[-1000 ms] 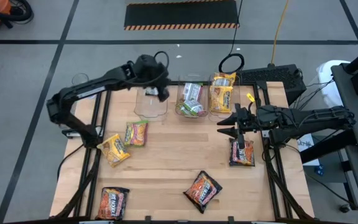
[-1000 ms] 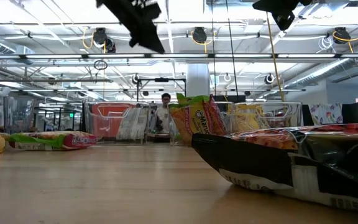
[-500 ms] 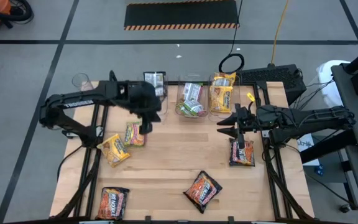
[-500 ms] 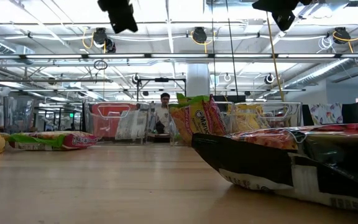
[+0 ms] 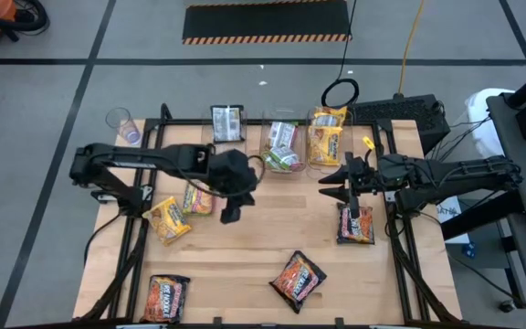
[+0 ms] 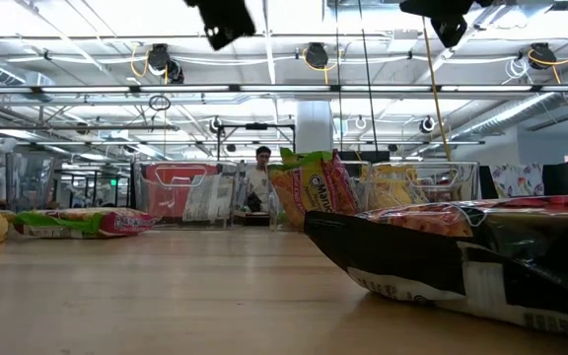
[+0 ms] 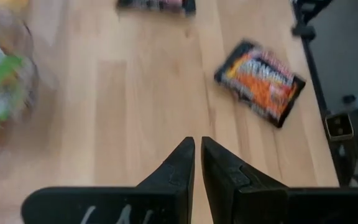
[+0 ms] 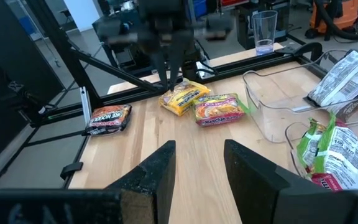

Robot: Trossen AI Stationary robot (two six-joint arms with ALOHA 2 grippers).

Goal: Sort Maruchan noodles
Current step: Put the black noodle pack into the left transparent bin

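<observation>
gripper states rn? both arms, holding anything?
Left gripper: nearly closed, empty, above mid-table.
Right gripper: open, empty, above a dark packet.

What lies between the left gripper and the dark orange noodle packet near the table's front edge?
Only bare wooden table between left gripper and dark orange noodle packet, in the high view.

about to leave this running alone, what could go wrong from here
The left gripper is nearly shut and empty above the table; if it comes down like that it may only shove a packet. The green-edged packet and yellow packet lie touching, so grabbing one may drag the other. The right gripper, open, hovers beside the dark packet.
</observation>
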